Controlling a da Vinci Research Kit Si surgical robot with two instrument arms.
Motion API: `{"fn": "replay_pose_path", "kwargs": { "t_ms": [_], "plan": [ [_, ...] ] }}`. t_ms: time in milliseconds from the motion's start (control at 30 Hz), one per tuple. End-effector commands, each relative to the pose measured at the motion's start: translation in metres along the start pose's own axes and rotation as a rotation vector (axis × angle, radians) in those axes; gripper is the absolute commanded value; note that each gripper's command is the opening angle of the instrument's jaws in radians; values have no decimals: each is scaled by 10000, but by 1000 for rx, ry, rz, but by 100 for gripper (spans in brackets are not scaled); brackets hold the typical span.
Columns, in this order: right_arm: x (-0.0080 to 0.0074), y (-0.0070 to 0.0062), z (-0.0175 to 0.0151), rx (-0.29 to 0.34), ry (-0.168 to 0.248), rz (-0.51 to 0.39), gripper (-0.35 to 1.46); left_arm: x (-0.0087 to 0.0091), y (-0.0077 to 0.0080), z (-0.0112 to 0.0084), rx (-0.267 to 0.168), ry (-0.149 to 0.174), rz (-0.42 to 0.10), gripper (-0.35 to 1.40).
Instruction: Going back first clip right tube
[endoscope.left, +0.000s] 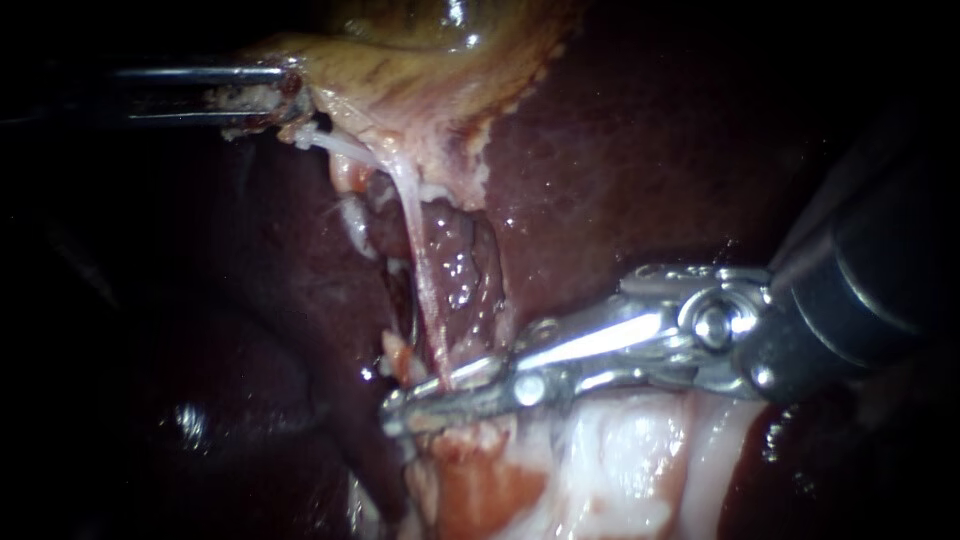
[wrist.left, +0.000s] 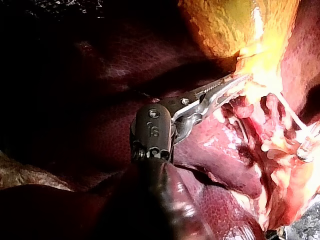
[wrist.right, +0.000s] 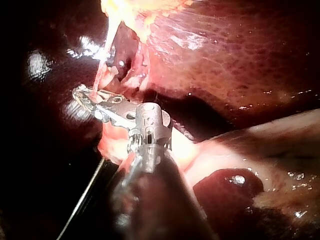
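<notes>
Closest, my shiny silver right instrument (endoscope.left: 432, 392) has jaws slightly apart around the thin pale right tube (endoscope.left: 415, 250), which runs up and down across them. Pulling free means sliding sideways, rightward. My dark left instrument (endoscope.left: 292, 95) pinches the yellow gallbladder (endoscope.left: 420, 40).

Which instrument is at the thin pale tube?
The right instrument: the tube runs between its open jaws. The left instrument instead grips the gallbladder at its edge.
</notes>
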Motion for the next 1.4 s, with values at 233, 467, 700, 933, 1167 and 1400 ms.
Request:
{"fn": "replay_pose_path", "kwargs": {
  "t_ms": [233, 467, 700, 933, 1167, 1400],
  "plan": [
    [0, 5, 6, 2, 17, -12, 19, 0, 0, 0, 0, 0, 0, -35],
    [-10, 18, 24, -8, 39, -73, 47, 0, 0, 0, 0, 0, 0, -35],
    [-12, 33, 18, -30, 41, -216, 46, -1, -1, 0, 0, 0, 1, -35],
    [-15, 44, 6, -193, 3, -351, 49, -2, -1, 0, 0, 0, 1, -35],
    [-24, 41, -26, -194, -7, -503, 50, -2, -2, -2, -2, 0, 2, -35],
    [-37, 34, -86, -216, -5, -625, 50, -2, -2, -3, -2, -1, 2, -35]
  ]
}}
